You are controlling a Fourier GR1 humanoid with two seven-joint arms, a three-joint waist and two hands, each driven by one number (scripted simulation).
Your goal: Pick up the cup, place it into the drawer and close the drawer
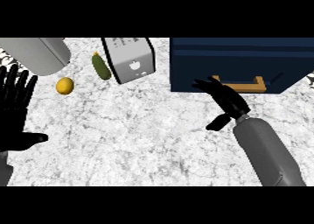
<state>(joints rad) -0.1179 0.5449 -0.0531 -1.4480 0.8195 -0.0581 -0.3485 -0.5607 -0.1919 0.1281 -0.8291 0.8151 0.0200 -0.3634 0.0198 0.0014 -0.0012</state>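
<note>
Left hand [11,109], lower-left edge of frame: open, fingers up, thumb out, holding nothing. Right hand [225,98], centre-right: fingers extended, released, tips at front face of dark blue drawer [243,61] just beside its wooden handle [240,84], w/ nothing grasped. Cup: can't be made out. Upper left: grey cylinder [40,54], lemon [65,85], cucumber [101,66], grey box with an apple logo. Marble counter [133,140] bare across centre & lower frame.

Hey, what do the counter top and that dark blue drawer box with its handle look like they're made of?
Counter top: looks like white marble or stone, going by its grey veining. Drawer box: flat, matte navy surfaces, perhaps painted wood or laminate; unclear. Handle: tan, probably wood, though no grain shows.
</note>
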